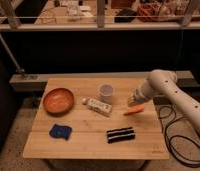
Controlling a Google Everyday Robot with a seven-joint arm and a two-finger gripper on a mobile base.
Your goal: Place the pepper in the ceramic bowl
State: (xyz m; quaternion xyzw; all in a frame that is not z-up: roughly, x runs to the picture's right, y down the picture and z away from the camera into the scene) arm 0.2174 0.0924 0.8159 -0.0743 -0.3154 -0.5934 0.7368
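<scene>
On the wooden tabletop (pixel 93 142), six loose items are spread with clear gaps between them, so each can be approached singly. The white arm (pixel 175 95) enters from the right edge and bends down toward the right half of the surface. Its claw (pixel 133 101) sits low, just above and beside the pepper (pixel 133 110); whether the fingers are spread or closed on anything cannot be told from this view.

The ceramic bowl (pixel 58 100), orange-brown and upright, stands at the left end, well apart from the arm. It looks empty, so the placing is judged not yet done.

Between bowl and pepper lie a white tube (pixel 98 105), set diagonally, and an upright white cup (pixel 106 92) just behind it. Both sit on the straight line to the bowl; a carry would likely need to pass over them.

A black-and-white striped item (pixel 120 134) lies toward the front edge, below the pepper. A blue object (pixel 60 131) lies front left, near the bowl.

The pepper, small and orange, rests flat on the wood, right of centre. The step in hand is judged to be the grasp.
</scene>
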